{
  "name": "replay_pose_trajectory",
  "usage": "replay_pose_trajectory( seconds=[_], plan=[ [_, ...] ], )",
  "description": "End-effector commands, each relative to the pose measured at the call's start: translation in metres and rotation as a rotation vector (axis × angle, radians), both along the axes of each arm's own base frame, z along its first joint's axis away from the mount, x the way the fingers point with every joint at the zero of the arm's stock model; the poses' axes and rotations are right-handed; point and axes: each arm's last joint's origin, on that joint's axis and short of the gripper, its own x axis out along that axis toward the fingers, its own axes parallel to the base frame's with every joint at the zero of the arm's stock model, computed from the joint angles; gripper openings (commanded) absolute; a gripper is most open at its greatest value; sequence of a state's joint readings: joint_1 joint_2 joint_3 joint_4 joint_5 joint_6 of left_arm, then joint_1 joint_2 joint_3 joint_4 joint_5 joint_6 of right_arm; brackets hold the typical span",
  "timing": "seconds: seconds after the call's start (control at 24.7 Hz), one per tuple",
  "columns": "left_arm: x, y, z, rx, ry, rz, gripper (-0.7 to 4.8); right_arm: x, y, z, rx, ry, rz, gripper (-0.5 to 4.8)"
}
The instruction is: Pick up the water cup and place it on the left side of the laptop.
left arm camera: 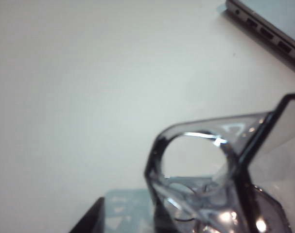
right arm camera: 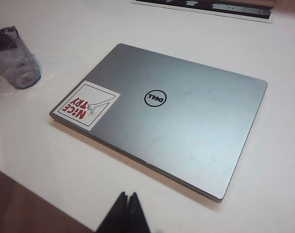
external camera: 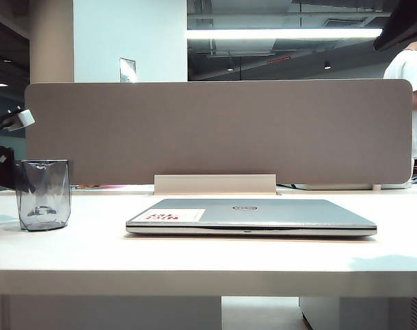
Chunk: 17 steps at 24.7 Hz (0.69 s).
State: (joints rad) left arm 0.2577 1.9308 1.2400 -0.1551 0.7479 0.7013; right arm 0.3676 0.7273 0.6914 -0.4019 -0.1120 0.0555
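Note:
The water cup (external camera: 43, 194), a smoky-grey clear mug with faceted sides, stands upright on the white table to the left of the laptop (external camera: 253, 214), which is shut. My left gripper (external camera: 3, 165) sits at the cup's far-left side, at the edge of the exterior view. In the left wrist view the cup (left arm camera: 200, 165) fills the foreground; one dark finger (left arm camera: 89, 221) stands clear of it and the other is hidden behind it. The laptop's port edge (left arm camera: 273, 29) shows beyond. My right gripper (right arm camera: 128, 196) hovers shut and empty before the laptop (right arm camera: 162, 116), with the cup (right arm camera: 16, 68) far off.
A long grey divider panel (external camera: 218, 130) closes the back of the table, with a pale stand (external camera: 215, 184) behind the laptop. A person in a white shirt (external camera: 409, 75) is beyond the panel on the right. A printed strip (right arm camera: 210, 7) lies at the table's back.

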Motion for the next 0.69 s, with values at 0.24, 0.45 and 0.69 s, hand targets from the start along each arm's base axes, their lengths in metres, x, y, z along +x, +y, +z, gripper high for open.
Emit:
replay_pose_trajectory(
  seconds=[0.24,0.45,0.69],
  plan=[
    [0.0017,-0.0010,0.0015,-0.026,-0.049,-0.057,1.24,0.0004,0.0001,0.0024,0.003,-0.021,-0.003,-0.06],
    [-0.0002,-0.0038,0.0024,-0.111,-0.058,-0.131,1.24,0.0004,0.0001,0.0024,0.003,-0.021,-0.003,-0.06],
    [0.0009,-0.0035,0.0033,-0.101,-0.073,-0.129,1.19,0.0003,0.0001,0.0024,0.002,-0.021,-0.003,-0.06]
  ],
)
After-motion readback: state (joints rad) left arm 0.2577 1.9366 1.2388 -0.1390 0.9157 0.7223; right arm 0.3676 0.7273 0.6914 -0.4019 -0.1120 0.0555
